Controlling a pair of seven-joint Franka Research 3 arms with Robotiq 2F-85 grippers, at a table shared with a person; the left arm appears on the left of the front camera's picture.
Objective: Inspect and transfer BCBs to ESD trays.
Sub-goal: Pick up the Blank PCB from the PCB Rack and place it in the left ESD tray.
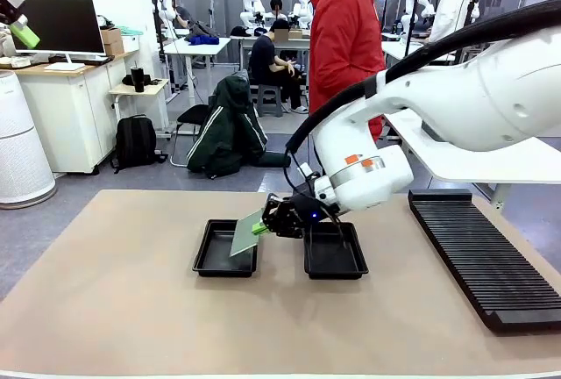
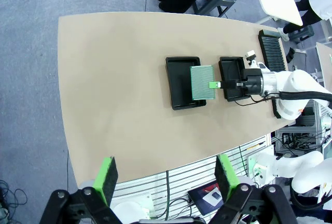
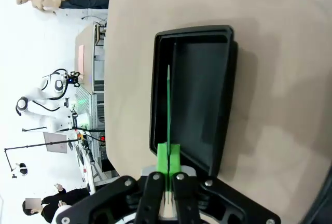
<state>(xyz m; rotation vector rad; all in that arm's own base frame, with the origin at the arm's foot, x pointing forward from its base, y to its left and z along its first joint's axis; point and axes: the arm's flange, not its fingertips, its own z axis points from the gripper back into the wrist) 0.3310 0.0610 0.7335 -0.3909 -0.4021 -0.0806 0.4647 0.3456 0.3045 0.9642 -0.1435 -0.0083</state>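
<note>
the right end effector [image 1: 260, 227] is clamped shut on one long edge of a board [image 1: 246, 235], its green pads pinching the edge; the board hangs tilted, its pale speckled face towards the camera side, its lower end down inside the left tray [image 1: 210, 261]; whether it touches the floor there i cannot tell; from the right wrist the board [image 3: 168, 99] shows edge-on, a thin green line running out from the pads [image 3: 162, 156] over the tray's [image 3: 205, 89] black floor; the right tray [image 1: 335, 256] sits just beside the left one on the desk [image 1: 114, 309], with nothing in it; a long black ribbed rack [image 1: 482, 261] lies well apart at the robot's right.

the left end effector [image 2: 167, 176] hangs high above the desk [image 2: 114, 79] with its jaws wide and nothing between them; seen from there the board [image 2: 202, 82] covers the side of its tray [image 2: 179, 84] nearest the other tray [image 2: 231, 73].

an orange label [image 1: 351, 160] sits on the right arm's wrist, its print too small to read; the board carries no writing i can make out; a person in a red jacket [image 1: 346, 37] stands at the far side.
</note>
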